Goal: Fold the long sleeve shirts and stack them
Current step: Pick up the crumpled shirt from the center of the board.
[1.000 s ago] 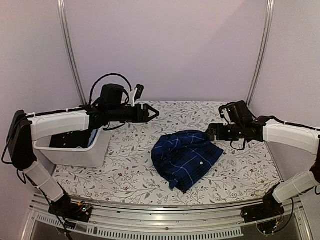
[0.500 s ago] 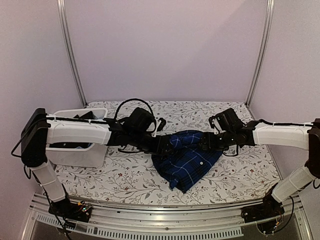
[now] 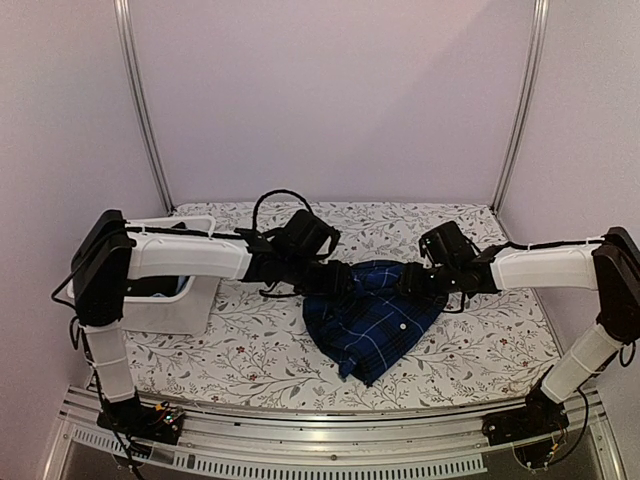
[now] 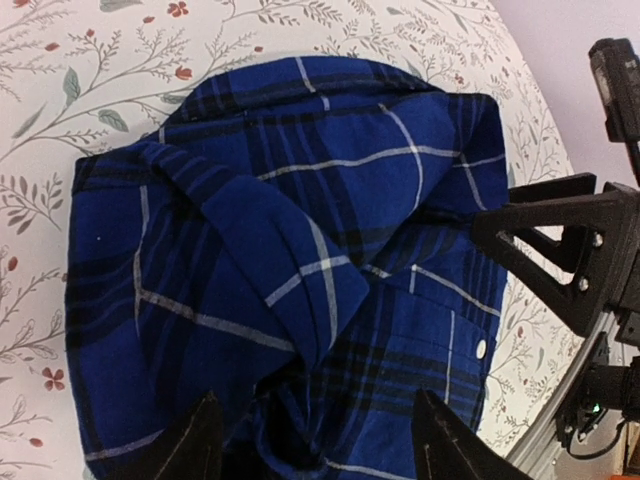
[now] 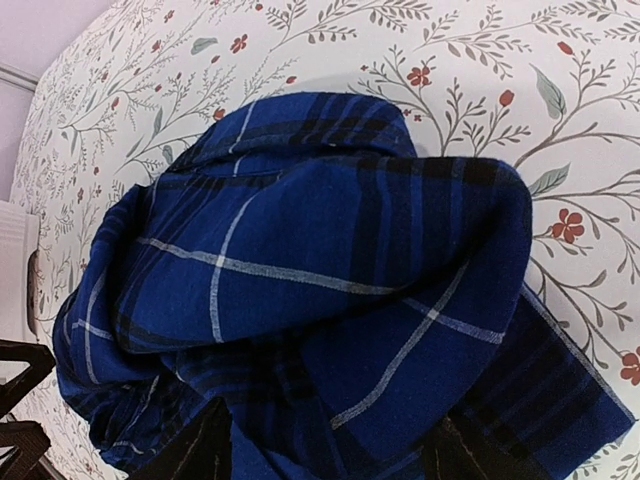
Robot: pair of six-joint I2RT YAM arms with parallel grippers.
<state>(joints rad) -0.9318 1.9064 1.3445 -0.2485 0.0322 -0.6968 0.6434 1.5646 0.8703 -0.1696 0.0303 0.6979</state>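
**Both my grippers at the crumpled plaid shirt**

From the overhead camera, the navy blue plaid button-up cloth shirt [image 3: 375,320] lies in a rumpled heap near the middle of the table [image 3: 250,350], which is covered in a white cloth printed with small flowers and twigs. My two arms reach in from either side and meet at the far edge of the heap. My left gripper [image 3: 345,283] is still above its far left corner and my right gripper [image 3: 408,280] on its far right corner. A white rectangular plastic bin [image 3: 170,310] stands at the left of the table, partly behind my left arm, with dark fabric inside.

From my left wrist, the shirt [image 4: 280,230] fills most of the view, folded over itself in thick ridges. My left gripper [image 4: 315,425] has its black fingers [image 4: 195,445] spread apart with bunched cloth below them. A small white button [image 4: 481,347] shows on the right, and a black finger [image 4: 545,235] of my right gripper touches the cloth's far edge.

From my right wrist, the shirt [image 5: 330,260] again bulges up close. My right gripper [image 5: 330,452] is likewise spread, fingers [image 5: 205,450] straddling the fabric.
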